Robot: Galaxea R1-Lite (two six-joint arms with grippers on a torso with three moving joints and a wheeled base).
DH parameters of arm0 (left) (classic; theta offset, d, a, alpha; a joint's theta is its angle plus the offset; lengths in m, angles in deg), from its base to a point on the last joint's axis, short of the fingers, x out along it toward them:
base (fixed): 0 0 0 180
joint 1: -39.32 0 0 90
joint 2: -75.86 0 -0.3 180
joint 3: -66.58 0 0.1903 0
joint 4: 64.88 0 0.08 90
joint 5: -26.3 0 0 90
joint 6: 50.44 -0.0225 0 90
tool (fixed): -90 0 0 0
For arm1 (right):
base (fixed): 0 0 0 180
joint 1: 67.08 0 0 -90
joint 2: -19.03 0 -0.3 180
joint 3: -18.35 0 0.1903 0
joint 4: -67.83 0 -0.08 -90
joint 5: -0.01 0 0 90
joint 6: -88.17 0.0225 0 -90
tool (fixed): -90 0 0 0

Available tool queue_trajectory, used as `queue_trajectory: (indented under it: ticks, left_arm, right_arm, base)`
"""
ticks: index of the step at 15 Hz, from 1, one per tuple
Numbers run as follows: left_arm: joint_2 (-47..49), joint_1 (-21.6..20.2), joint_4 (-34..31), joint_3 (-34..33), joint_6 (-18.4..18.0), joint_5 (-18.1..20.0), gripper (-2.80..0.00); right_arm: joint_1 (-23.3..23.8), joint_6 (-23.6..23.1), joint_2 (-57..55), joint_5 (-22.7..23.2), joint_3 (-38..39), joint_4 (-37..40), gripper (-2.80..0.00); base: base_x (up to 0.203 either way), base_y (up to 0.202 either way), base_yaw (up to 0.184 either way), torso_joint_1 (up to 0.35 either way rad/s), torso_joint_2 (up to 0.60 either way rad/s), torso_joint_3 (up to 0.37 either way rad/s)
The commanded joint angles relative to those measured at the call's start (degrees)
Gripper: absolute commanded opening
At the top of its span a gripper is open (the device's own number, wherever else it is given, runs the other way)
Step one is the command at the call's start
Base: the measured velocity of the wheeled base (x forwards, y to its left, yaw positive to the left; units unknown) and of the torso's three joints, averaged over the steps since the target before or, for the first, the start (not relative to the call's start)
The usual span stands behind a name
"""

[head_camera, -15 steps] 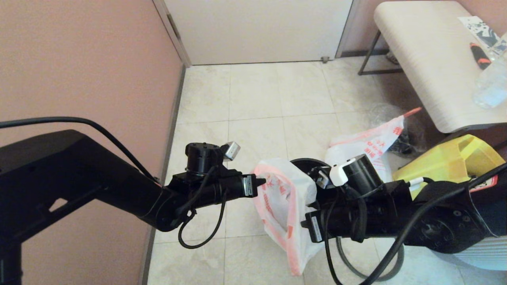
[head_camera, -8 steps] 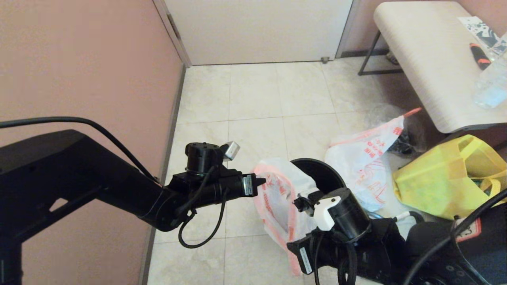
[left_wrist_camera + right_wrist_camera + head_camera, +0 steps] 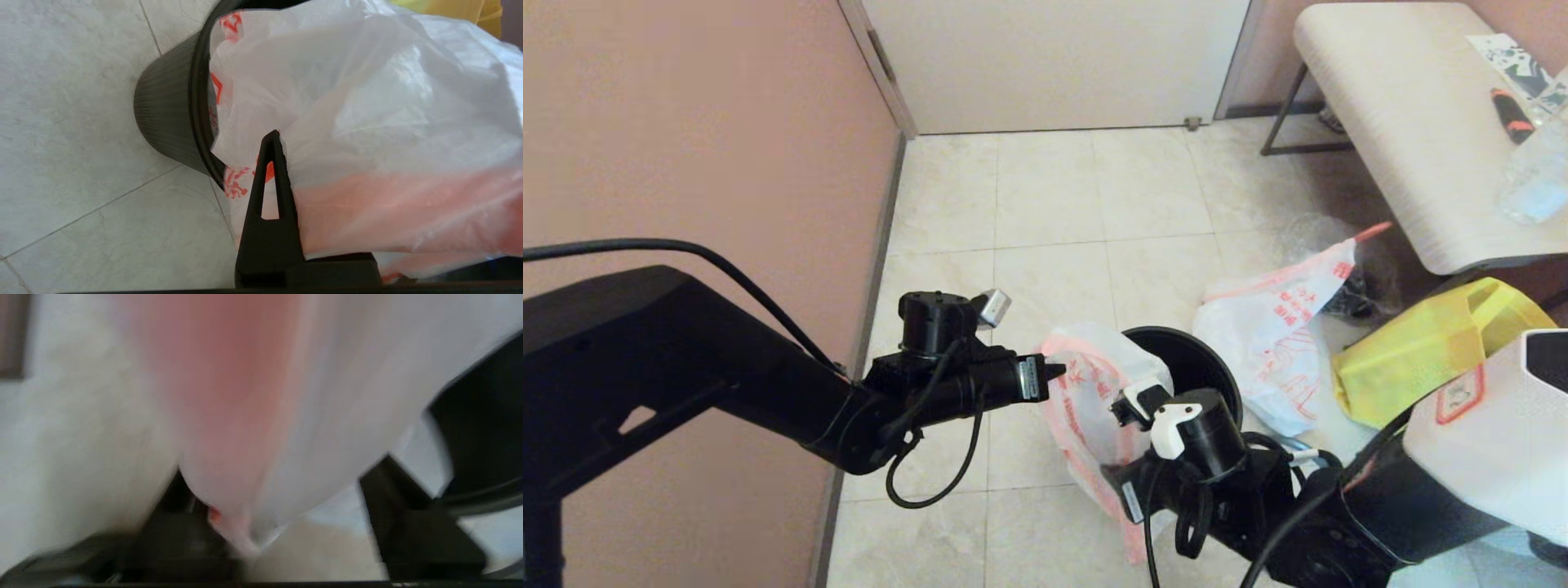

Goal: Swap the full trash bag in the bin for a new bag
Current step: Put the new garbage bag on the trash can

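While the new bag point(image 3: 1094, 400) hangs beside the bin point(image 3: 1201, 359) in the lower middle of the head view, the step in hand seems to be to spread its mouth and bring it over the rim. Nearest to the camera, at the lower right of that frame, the right gripper point(image 3: 1125, 406) is low against the bag's right side; in the right wrist view its fingers point(image 3: 408, 522) stand apart with the plastic point(image 3: 253, 428) hanging between them, so I judge them released and gripping nothing. A little farther, at the centre left, the left gripper point(image 3: 1058, 371) is clenched on the pink-orange edge band, and in the left wrist view its fingers point(image 3: 269, 188) pinch the film point(image 3: 367, 122) directly beside the dark hoop of the bin point(image 3: 171, 106). To do this step well, the left grip should hold firm, because it alone carries the bag now. The right fingers should take only one layer of the opposite edge, not both layers, or the mouth will remain shut. Then both edges should be pulled gently apart and lowered over the rim; the film is thin and can tear or slip. Farther back, at the middle right, the full trash bag point(image 3: 1274, 335) lies on the floor point(image 3: 1054, 204) just behind the bin, with the yellow tote point(image 3: 1421, 351) to its right, and the tabletop point(image 3: 1405, 122) is in the upper right corner.
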Motion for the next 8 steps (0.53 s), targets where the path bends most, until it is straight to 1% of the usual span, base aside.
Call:
queue_trajectory:
  ticks: [1, 2, 4, 6, 8]
  left_arm:
    - [-0.4, -0.3, 0.3, 0.0, 0.2, 1.1, -2.80]
    - [-0.6, -0.9, 0.3, 0.0, 0.2, 2.0, -2.80]
    - [-0.9, -1.7, 0.3, 0.3, 1.1, 2.1, -2.80]
    - [-0.3, -1.7, 0.1, 1.5, 1.3, 2.1, -2.80]
    - [0.0, -1.6, -1.7, 2.8, 1.2, 2.0, -2.80]
  right_arm:
    - [2.2, -0.7, -2.3, -0.4, 0.0, -1.8, -2.80]
    - [2.4, -0.6, -0.3, -0.7, 0.8, -1.7, -2.80]
    - [3.9, -0.5, 3.9, -1.0, 3.4, -1.6, -2.80]
    - [8.4, -0.6, 6.6, -1.0, 3.9, -1.6, -2.80]
    - [13.2, -1.7, 7.6, -0.4, 2.9, -1.6, -2.80]
  base:
    - [0.000, 0.000, 0.000, 0.000, 0.00, 0.000]
    - [0.000, 0.000, 0.000, 0.000, 0.00, 0.000]
    - [0.000, 0.000, 0.000, 0.000, 0.00, 0.000]
    - [0.000, 0.000, 0.000, 0.000, 0.00, 0.000]
    - [0.000, 0.000, 0.000, 0.000, 0.00, 0.000]
